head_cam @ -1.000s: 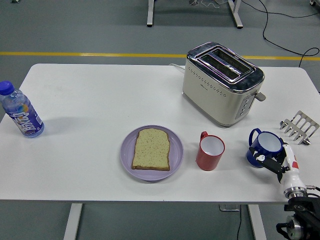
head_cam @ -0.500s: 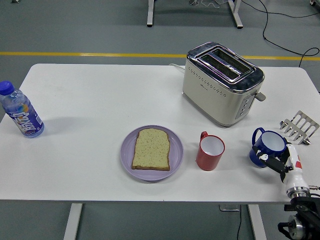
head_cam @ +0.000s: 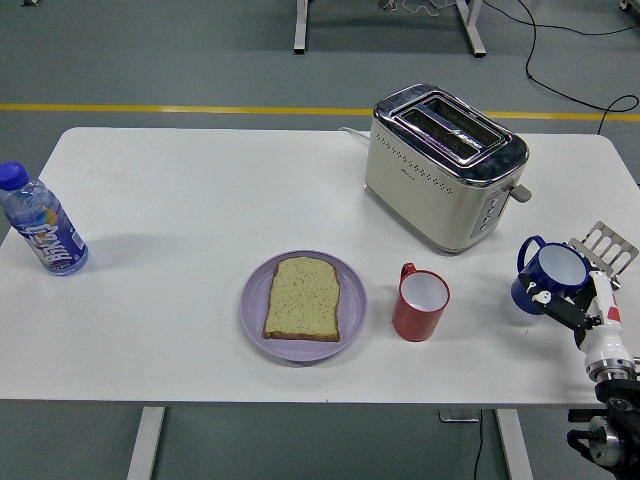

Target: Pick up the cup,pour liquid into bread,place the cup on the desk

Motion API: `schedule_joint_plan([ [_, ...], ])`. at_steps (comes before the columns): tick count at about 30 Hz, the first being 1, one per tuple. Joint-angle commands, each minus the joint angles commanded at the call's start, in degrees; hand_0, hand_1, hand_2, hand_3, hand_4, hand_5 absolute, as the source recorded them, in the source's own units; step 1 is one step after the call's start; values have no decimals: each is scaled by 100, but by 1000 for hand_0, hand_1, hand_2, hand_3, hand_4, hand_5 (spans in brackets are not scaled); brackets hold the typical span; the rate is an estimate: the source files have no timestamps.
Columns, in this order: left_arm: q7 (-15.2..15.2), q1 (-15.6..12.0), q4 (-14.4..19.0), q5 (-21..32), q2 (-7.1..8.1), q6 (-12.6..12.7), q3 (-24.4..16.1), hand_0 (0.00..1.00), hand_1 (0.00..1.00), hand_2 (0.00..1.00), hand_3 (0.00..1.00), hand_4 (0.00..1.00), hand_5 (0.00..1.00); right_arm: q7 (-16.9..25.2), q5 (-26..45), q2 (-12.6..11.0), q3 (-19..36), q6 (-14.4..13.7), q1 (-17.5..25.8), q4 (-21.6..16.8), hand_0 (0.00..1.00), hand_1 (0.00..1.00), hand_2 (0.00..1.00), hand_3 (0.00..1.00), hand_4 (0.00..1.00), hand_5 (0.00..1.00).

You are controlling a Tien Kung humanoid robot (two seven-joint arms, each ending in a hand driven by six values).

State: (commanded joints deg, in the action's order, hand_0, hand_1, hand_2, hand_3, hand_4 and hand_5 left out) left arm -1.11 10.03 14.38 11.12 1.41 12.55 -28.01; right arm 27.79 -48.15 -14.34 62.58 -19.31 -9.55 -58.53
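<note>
The right robot hand (head_cam: pixel 572 305) holds the blue cup (head_cam: pixel 549 277) with fingers closed around it, at the right edge of the counter (head_cam: pixel 200 200). To the left stands a red mug (head_cam: pixel 420 303), then the bread (head_cam: pixel 303 297) on a purple plate (head_cam: pixel 253 310).

Toaster (head_cam: pixel 445 165), red mug (head_cam: pixel 420 304), water bottle (head_cam: pixel 42 232), metal rack (head_cam: pixel 604 248).

Bright, even overhead light covers the white table (head_cam: pixel 200 200), and the view is sharp throughout. Shadows are short and soft. The toaster (head_cam: pixel 445 165) shows mild glare on its chrome top.
</note>
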Motion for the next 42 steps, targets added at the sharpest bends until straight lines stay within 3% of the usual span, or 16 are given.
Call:
schedule_joint_plan([
  [20,41,19,-9,114,13,-25,65,690,756,773,611,396,998,-1531,-851,-331,750,200,305,-1578,501,412,506,496,705,2],
  [42,88,63,-14,224,35,-21,97,690,756,773,611,396,998,-2513,-1246,-445,631,371,174,-2524,490,402,512,500,697,2],
])
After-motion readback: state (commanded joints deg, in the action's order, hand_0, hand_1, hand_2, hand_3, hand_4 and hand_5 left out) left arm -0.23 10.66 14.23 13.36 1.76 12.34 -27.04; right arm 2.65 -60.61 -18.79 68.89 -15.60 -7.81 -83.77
